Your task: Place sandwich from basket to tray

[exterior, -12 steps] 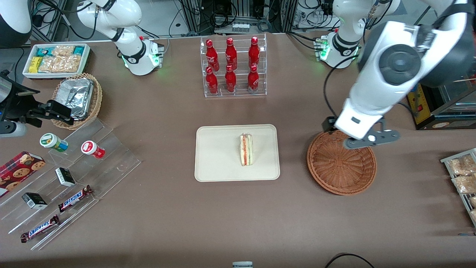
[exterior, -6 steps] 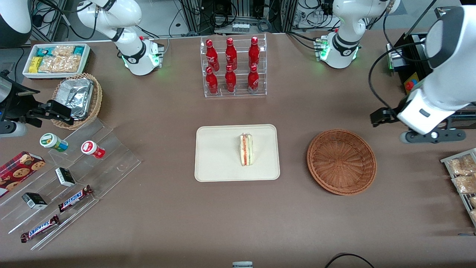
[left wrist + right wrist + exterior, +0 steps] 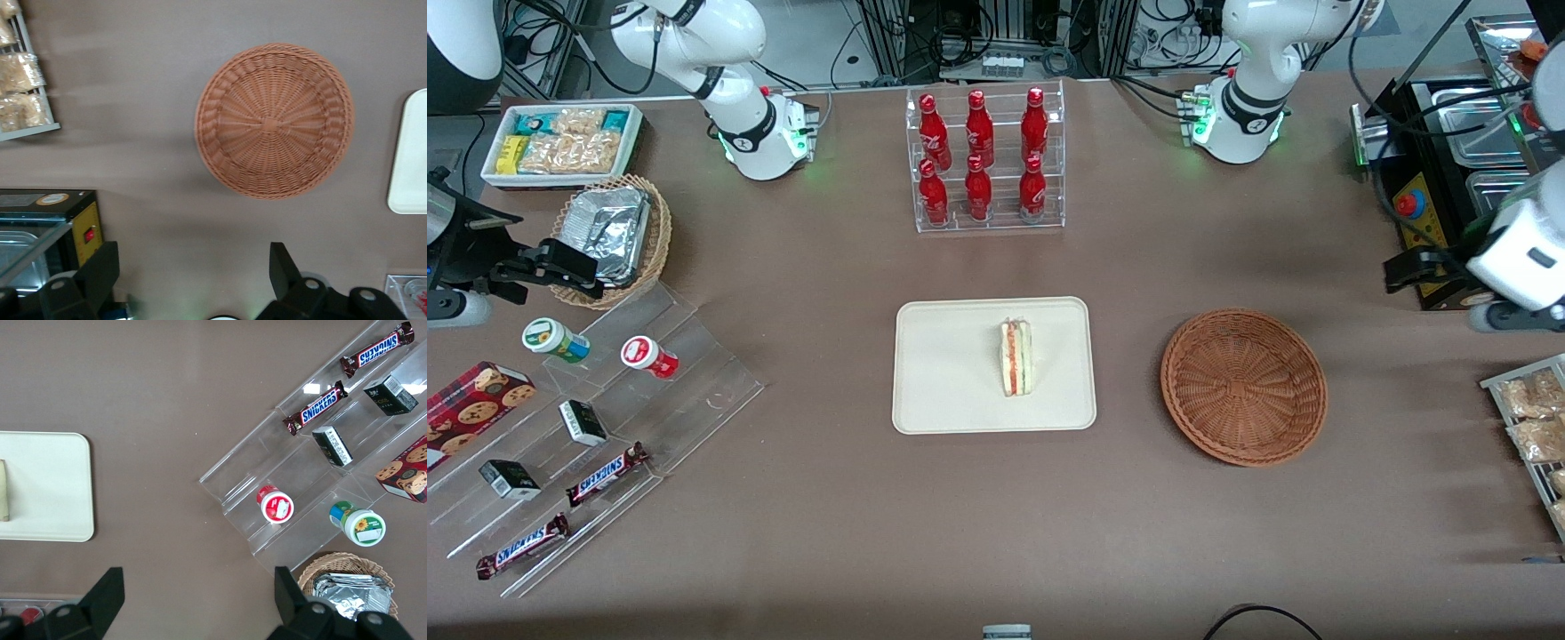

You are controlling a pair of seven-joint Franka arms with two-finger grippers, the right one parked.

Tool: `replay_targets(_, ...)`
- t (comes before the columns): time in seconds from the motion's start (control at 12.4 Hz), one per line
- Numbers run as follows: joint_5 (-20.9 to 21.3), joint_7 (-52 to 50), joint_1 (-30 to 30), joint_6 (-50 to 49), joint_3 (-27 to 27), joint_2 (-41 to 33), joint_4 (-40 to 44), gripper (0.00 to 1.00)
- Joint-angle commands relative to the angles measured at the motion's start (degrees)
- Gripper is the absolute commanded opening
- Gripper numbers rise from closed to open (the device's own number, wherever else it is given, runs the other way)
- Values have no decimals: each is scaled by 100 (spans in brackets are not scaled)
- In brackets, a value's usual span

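The sandwich [image 3: 1016, 358], a white wedge with red and green filling, lies on the cream tray [image 3: 947, 373] in the middle of the table. The reddish-brown wicker basket [image 3: 1243, 387] stands beside the tray, toward the working arm's end, with nothing in it. My left gripper [image 3: 1498, 316] is raised above the table's edge at the working arm's end, apart from the basket. In the left wrist view the gripper [image 3: 193, 263] is open and empty, with the basket [image 3: 273, 121] and a corner of the tray [image 3: 410, 160] below. The right wrist view shows the tray [image 3: 47, 487].
A clear rack of red bottles [image 3: 985, 160] stands farther from the front camera than the tray. A rack of snack packets [image 3: 1529, 418] and a black box with a red button [image 3: 1427, 222] lie near my gripper. A stepped acrylic stand [image 3: 587, 427] and a tan basket of foil packets [image 3: 614, 236] lie toward the parked arm's end.
My left arm has swung from above the basket's rim out toward the working arm's end of the table. The sandwich, tray and basket have not moved.
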Motion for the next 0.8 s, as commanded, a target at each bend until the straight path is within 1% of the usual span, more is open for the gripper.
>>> replay_targets(0.0,-88,149,-45,-2,95,-260,-273,99)
replay_targets(0.24,-88,324,-45,191,201,-777,-906,99)
replay_targets(0.4,-106,483,-45,183,289,-770,-872,99)
replay_targets(0.56,-430,510,-45,34,333,-612,-618,99)
replay_targets(0.72,-387,405,-71,16,324,-559,-591,99)
